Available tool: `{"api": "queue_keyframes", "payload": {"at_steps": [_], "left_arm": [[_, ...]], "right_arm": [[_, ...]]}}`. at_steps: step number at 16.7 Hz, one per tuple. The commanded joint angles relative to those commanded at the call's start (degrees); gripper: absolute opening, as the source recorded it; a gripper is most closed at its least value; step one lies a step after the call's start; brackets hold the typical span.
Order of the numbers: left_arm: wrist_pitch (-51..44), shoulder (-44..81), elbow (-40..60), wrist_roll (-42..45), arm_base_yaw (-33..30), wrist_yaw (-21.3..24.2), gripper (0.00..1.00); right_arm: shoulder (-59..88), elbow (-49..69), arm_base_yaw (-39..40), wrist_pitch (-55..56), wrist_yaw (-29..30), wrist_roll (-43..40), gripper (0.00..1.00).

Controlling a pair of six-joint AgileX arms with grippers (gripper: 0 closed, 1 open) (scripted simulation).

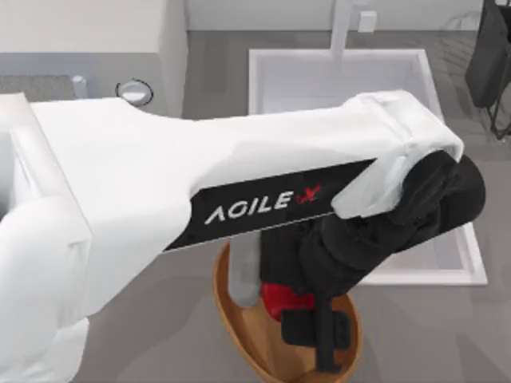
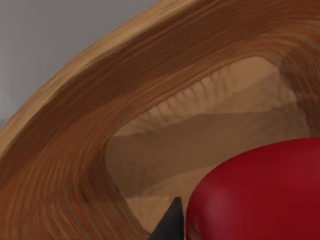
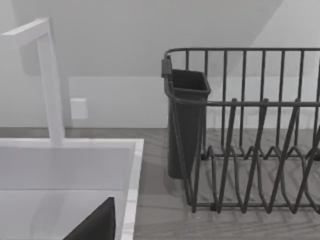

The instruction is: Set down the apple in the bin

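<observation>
The red apple [image 1: 279, 302] is low inside the orange-brown oval bin [image 1: 236, 317] at the table's front middle. My left arm reaches across the table from the left, and its black left gripper [image 1: 318, 331] hangs down into the bin, shut on the apple. In the left wrist view the apple [image 2: 260, 195] looms close just above the bin's [image 2: 75, 125] lighter flat bottom, with one dark fingertip [image 2: 172, 222] beside it. My right arm [image 1: 491, 56] stays parked at the far right.
A white sink basin [image 1: 415, 76] with a faucet [image 3: 50, 75] lies behind the bin. A dark wire dish rack [image 3: 250, 125] with a cutlery cup stands to the sink's right. A small round knob [image 1: 134, 92] sits at the far left.
</observation>
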Motion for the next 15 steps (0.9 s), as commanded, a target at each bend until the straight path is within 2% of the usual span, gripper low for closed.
{"api": "queue_keyframes", "payload": {"at_steps": [9,15], "left_arm": [[0.0,0.0,0.0,0.0,0.0,0.0,0.98],[0.0,0.0,0.0,0.0,0.0,0.0,1.0]], "right_arm": [[0.0,0.0,0.0,0.0,0.0,0.0,1.0],[0.0,0.0,0.0,0.0,0.0,0.0,1.0]]}}
